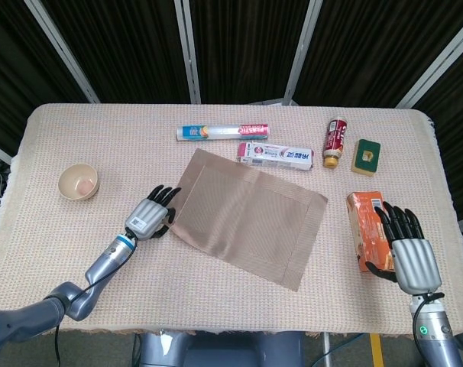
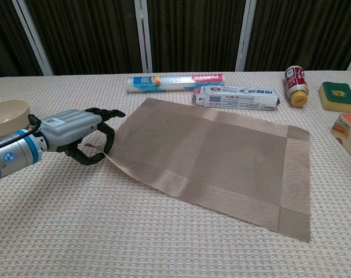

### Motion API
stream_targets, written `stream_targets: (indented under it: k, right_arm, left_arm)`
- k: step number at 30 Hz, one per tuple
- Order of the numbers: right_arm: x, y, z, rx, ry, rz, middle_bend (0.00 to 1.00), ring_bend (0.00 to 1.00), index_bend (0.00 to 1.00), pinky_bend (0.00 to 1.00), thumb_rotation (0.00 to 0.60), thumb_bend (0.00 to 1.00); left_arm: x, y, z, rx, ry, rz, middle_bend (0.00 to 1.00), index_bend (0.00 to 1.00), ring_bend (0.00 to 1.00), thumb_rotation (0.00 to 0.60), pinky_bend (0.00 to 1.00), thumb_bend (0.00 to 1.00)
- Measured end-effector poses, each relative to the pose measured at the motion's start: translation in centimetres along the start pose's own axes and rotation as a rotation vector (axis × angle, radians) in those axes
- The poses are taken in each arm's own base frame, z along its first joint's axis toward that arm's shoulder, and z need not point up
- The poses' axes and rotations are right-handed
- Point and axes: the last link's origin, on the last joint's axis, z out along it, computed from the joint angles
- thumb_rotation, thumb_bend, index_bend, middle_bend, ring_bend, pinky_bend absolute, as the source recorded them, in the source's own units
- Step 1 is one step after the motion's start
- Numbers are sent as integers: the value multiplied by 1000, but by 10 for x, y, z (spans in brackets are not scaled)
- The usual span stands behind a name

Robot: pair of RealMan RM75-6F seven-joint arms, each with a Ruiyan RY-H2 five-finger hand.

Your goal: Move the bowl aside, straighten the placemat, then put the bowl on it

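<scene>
Black curtains hang behind a table covered with woven beige cloth (image 1: 239,306). On it, the left hand (image 1: 150,216) (image 2: 77,130) pinches the near-left corner of the brown placemat (image 1: 250,215) (image 2: 222,156), fingers curled over the edge and thumb beneath, lifting that corner slightly; the mat lies skewed, spreading away to this hand's right. To the hand's left, well apart, sits the bowl (image 1: 79,182) (image 2: 7,113). Beyond the mat lie a wrap roll (image 1: 222,131), a toothpaste box (image 1: 276,156), a bottle (image 1: 335,141) and a sponge (image 1: 366,156). The right hand (image 1: 406,248), fingers spread and holding nothing, hovers near an orange box (image 1: 366,229).
</scene>
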Motion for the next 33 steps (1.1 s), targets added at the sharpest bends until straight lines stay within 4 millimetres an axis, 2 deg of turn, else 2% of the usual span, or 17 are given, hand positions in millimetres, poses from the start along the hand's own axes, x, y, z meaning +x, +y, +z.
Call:
stream_targets:
  k: [10,20,28,33]
  right_arm:
    - [3,-1,-2,7,6,5,0,0,0,0,600,0]
    - [7,-3,-4,16,17,13,0,0,0,0,600,0]
    - [9,-4,-6,23,22,12,0,0,0,0,600,0]
    - [9,-5,-7,26,24,13,0,0,0,0,600,0]
  left_arm:
    - [3,22,-28,-87,-35,20,0,642,0,600,0,585]
    - [8,51,-84,-178,-134,42,0,658,0,600,0,585]
    - [3,60,-113,-224,-199,73,0,665,0,600,0,584]
    - [0,59,-126,-220,-228,77,0,668,0,600,0,584]
